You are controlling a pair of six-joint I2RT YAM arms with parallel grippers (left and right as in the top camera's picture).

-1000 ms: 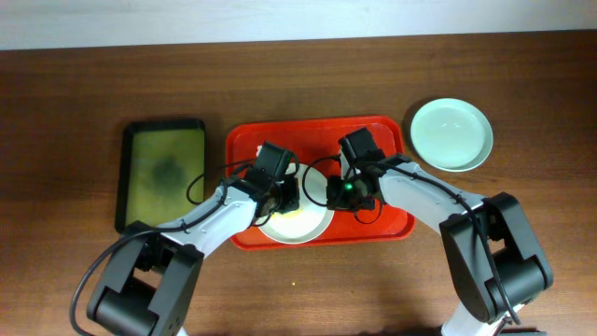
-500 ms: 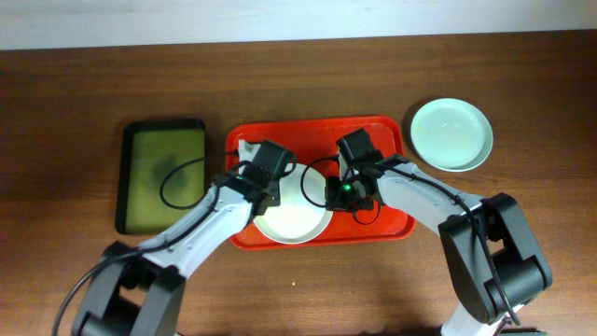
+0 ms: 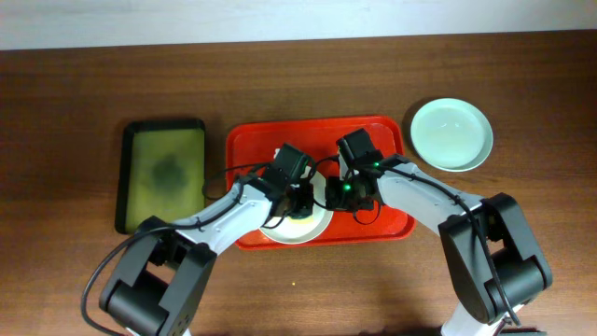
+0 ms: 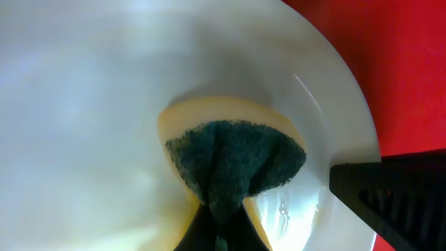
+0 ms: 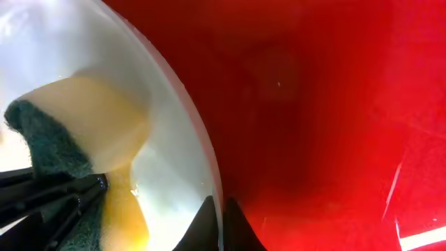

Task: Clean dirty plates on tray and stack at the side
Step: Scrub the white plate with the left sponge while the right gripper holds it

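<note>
A white plate (image 3: pixel 303 227) is seen lying on the red tray (image 3: pixel 252 140), toward its near edge. From overhead much of the plate is covered by the two wrists, so only its near arc is shown. The left gripper (image 3: pixel 300 198) is closed tight on a sponge (image 4: pixel 233 157), whose dark green scouring face is turned up into the fingers and whose yellow foam is pressed to the plate's inner surface. In the left wrist view the fingers themselves are cut off at the bottom edge. The right gripper (image 5: pixel 216 209) is pinched shut on the plate's rim at its right side, only the fingertips being visible. A yellowish patch is seen on the plate beside the sponge; it may be foam or a smear, as the close view is blurred. A pale green plate (image 3: pixel 451 133) is set apart on the table (image 3: pixel 75 93), just beyond the tray's right far corner. An olive-green tray (image 3: pixel 165 173) with a dark blot is placed to the left.
</note>
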